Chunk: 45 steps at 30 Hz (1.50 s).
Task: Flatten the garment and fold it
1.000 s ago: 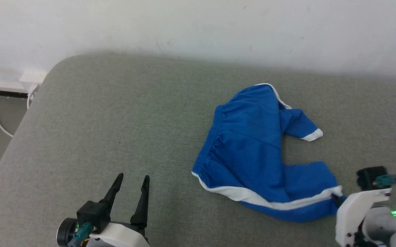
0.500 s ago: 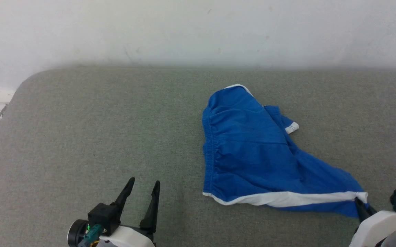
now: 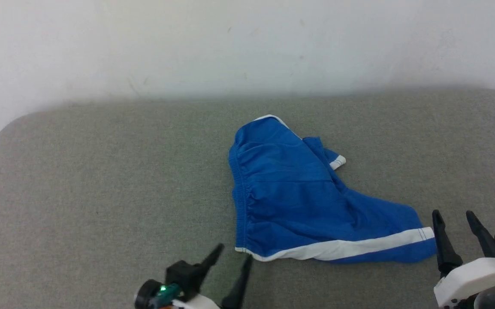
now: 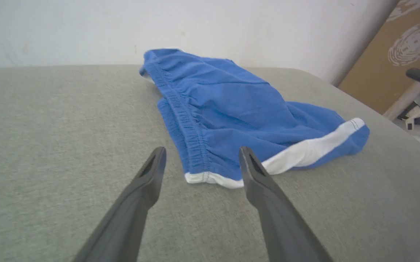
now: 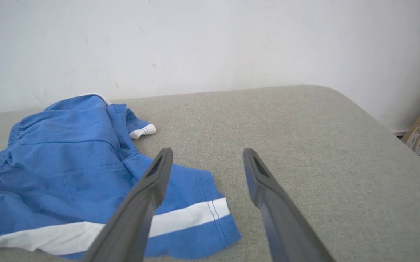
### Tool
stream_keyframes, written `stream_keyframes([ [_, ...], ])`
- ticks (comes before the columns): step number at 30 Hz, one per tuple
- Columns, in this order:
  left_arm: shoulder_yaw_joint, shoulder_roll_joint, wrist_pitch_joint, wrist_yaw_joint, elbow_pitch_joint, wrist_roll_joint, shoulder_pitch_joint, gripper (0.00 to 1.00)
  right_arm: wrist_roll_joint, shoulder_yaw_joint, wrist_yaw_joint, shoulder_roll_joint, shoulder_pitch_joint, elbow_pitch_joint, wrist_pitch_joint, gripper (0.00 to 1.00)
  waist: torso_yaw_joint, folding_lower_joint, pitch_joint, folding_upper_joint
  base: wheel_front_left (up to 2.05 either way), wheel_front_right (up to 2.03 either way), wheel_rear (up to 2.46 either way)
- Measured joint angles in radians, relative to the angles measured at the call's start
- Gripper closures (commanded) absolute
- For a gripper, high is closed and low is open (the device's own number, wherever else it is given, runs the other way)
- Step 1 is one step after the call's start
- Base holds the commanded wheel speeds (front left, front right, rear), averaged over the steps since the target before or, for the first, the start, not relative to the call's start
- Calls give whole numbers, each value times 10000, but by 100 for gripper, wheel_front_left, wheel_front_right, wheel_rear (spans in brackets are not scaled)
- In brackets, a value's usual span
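R hand (image 3: 452, 213) spread wide, empty, just beside the striped leg end of the garment (image 3: 290, 193). L hand (image 3: 234, 252) also wide, empty, near its waistband corner. Garment lies rumpled on grey table (image 3: 101, 171), far leg bunched under.

Risks: pinch catches both layers, or a one-corner tug drags the whole piece instead of flattening.

Wall (image 3: 230, 43) behind garment, cardboard (image 4: 388, 54) past its striped end; nothing blocks.

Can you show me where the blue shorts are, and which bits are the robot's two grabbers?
garment (image 3: 299, 201), head view, middle of the blue cloth.
left gripper (image 3: 233, 252), head view, midway between its fingertips.
right gripper (image 3: 453, 213), head view, midway between its fingertips.
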Motion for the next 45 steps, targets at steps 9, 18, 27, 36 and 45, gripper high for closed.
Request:
stream_keyframes([
  [9, -1592, 825, 2499, 13, 121, -1147, -1245, 0, -121, -8, 0, 249, 58, -253, -238, 0, -223, 0, 226, 0, 0, 0, 0],
  [18, -1492, 928, 3104, 201, 621, -1181, -1891, 0, -128, 81, 0, 345, 20, -130, -359, 0, -441, 1, 742, 0, 0, 0, 0],
  [27, -1593, 849, 2604, 92, 1066, -1553, -2303, 100, -190, 86, 0, 370, -112, 123, -428, 0, -532, 2, 1128, 0, 0, 0, 0],
  [36, -683, 1141, 681, 748, 245, -1601, -2377, 100, -190, 44, 0, 380, -155, 393, -439, 0, -257, 2, 931, 0, 0, 0, 0],
  [45, -107, 1649, 477, 1538, -453, -1747, -972, 100, -173, 270, 0, 380, -59, 648, -213, 0, 296, 1, 674, 0, 0, 0, 0],
])
